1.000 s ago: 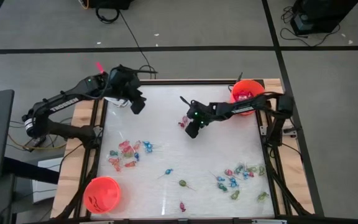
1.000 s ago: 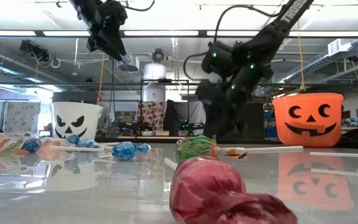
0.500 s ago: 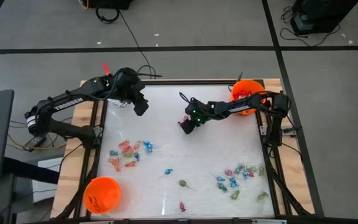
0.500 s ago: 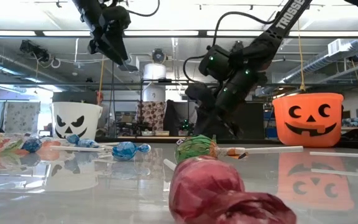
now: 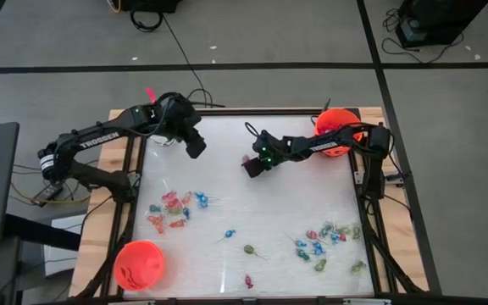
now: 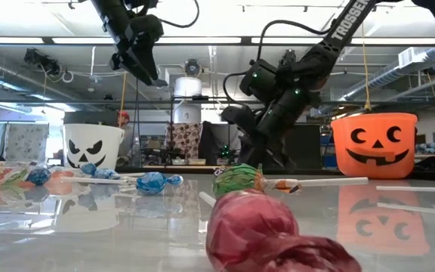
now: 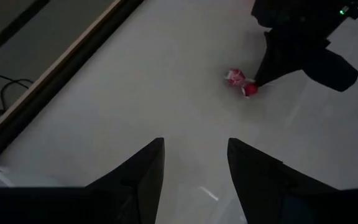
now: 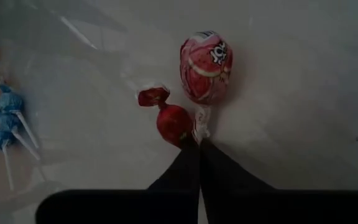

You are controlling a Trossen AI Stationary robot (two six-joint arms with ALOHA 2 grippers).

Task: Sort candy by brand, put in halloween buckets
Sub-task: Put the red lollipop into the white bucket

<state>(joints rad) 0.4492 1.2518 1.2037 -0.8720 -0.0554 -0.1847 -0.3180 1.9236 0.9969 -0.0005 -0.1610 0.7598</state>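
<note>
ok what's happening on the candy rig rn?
Candy sorting, mid-run. The right gripper is down on the table near the far orange bucket, fingers shut at the stick of a red-wrapped lollipop, with a small red wrapped candy beside it. The left gripper hangs open above the table by the white bucket. Most candy lies unsorted in clusters, and the near orange bucket looks empty.

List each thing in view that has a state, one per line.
Right gripper: shut, tips at a red lollipop and a red candy on the table.
Left gripper: open, empty, above the table.
White bucket: upright.
Far orange bucket: upright.
Near orange bucket: upright, looks empty.
</note>
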